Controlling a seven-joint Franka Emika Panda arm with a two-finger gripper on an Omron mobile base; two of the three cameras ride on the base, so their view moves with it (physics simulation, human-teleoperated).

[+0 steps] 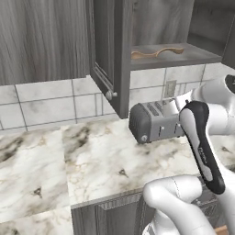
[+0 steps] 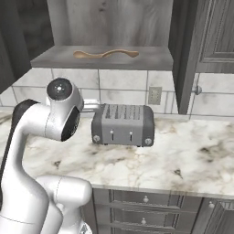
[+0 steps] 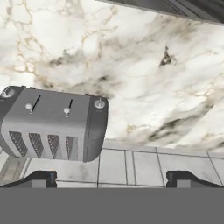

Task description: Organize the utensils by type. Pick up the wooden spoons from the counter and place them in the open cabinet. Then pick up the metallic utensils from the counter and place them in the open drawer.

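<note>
White stone counter [image 2: 192,160], veined grey and brown, over dark grey panelled fronts. Above, dark grey wood-grain open cabinet [image 2: 109,20], door swung wide. Grey four-slot toaster [image 2: 122,124] upright near the tiled back wall. On the cabinet floor, two pale tan wooden spoons [image 2: 106,54] end to end, handles meeting mid-shelf, oval bowls outward; same pair in the left base view [image 1: 157,53]. Gripper [image 3: 111,179] spread wide, grasping nothing, facing toaster [image 3: 52,124] and marble.
</note>
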